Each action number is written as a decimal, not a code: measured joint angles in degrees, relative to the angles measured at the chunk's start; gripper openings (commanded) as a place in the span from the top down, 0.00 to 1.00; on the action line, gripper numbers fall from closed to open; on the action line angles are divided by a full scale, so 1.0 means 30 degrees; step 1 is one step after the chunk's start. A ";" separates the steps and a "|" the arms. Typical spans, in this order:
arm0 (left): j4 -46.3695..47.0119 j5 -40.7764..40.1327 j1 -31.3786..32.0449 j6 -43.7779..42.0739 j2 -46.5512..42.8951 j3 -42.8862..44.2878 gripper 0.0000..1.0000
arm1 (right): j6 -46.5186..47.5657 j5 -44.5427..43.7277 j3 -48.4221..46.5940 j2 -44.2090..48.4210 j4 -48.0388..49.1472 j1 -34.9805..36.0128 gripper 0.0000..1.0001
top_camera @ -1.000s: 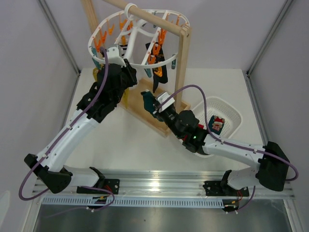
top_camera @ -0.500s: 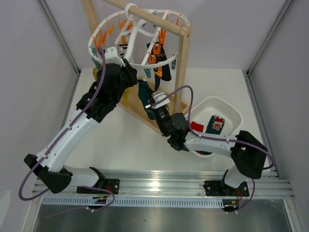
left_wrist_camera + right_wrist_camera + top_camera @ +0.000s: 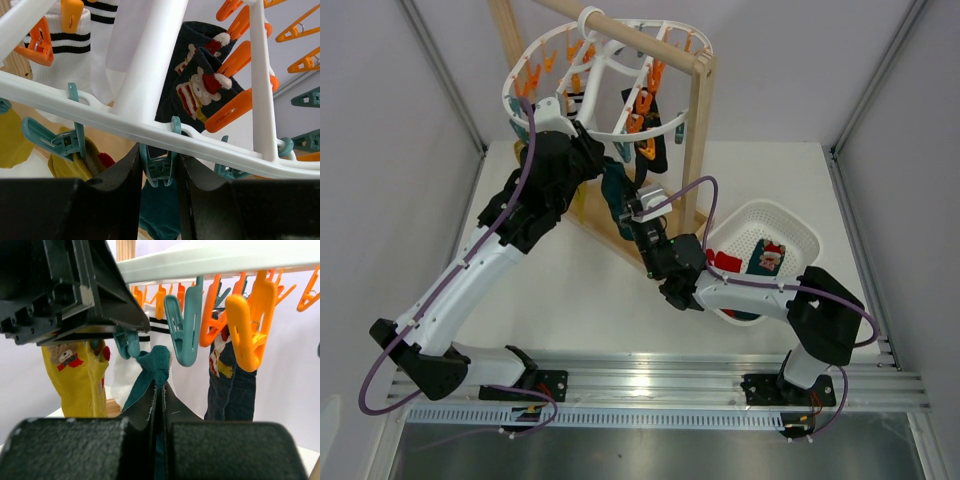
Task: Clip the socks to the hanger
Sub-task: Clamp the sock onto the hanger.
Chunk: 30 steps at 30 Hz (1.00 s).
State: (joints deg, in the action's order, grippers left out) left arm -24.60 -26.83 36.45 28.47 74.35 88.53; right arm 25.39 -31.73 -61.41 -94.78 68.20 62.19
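Note:
The white hanger (image 3: 535, 60) hangs from the wooden rack with a yellow sock (image 3: 77, 375), a white striped sock (image 3: 95, 50) and a navy sock (image 3: 200, 85) pegged to it. My left gripper (image 3: 157, 175) is under the ring, its fingers pressed on the handles of a teal peg (image 3: 157, 167). My right gripper (image 3: 160, 390) is shut on a teal sock (image 3: 156, 362). The sock's top edge reaches up to the mouth of that teal peg (image 3: 126, 342). From above, the teal sock (image 3: 613, 195) sits between both grippers below the hanger's near rim.
The light wooden rack (image 3: 698, 130) stands at the back centre, its base on the table. A white perforated basket (image 3: 800, 225) to the right holds a red sock (image 3: 725, 262) and a navy one (image 3: 770, 255). Orange and teal pegs (image 3: 250, 325) dangle close around the sock.
My right arm has moved slightly left and up, carrying the teal sock from near the hanger's rim to just under the peg that the left gripper holds. The left arm has stayed put.

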 measured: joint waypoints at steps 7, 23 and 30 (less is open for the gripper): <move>0.0000 -0.0036 0.0000 0.0386 0.0000 0.0000 0.90 | -0.0029 -0.0007 -0.0007 -0.0357 0.0066 0.0189 1.00; -0.0015 -0.0350 0.0000 0.0517 0.0007 0.0000 0.90 | 0.0044 -0.0481 -0.0364 -0.0444 0.0678 0.0255 1.00; -0.0015 -0.0430 0.0000 0.0605 0.0007 0.0000 0.89 | 0.0036 -0.0474 -0.0364 -0.0444 0.0780 0.0488 1.00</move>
State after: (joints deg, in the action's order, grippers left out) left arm -24.64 -28.12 36.45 30.28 74.37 88.53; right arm 25.50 -33.15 -62.50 -96.12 70.54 63.66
